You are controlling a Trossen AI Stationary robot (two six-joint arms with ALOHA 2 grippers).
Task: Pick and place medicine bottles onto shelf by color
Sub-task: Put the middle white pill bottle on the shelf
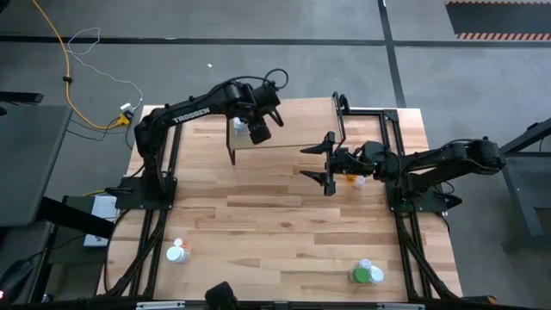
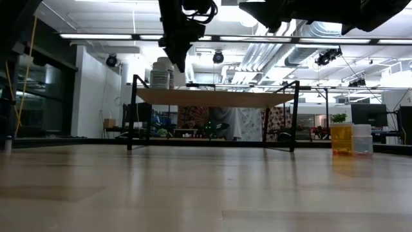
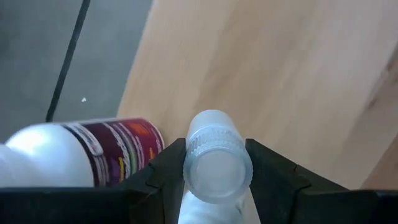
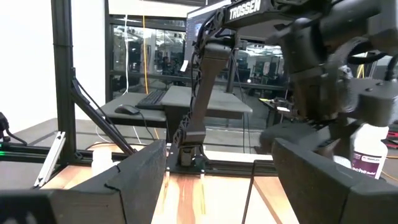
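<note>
Holding a white medicine bottle [image 3: 216,155] by its cap, my left gripper [image 1: 256,129] is closed on it above the shelf [image 1: 293,129], beside a labelled white bottle [image 3: 81,152] already there; whites seem grouped at this end. My right gripper [image 1: 325,162] waits beside the shelf, jaws spread wide, holding nothing. An orange bottle [image 2: 341,138] stands on the table [image 1: 275,224]. Arm lettering reads "TROSSEN"; the label text is illegible.

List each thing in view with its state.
Left gripper: shut on white bottle, over the shelf.
Labelled bottle: upright on shelf.
Right gripper: open, empty.
Orange bottle: upright on table.
Green bottle: on table.
</note>
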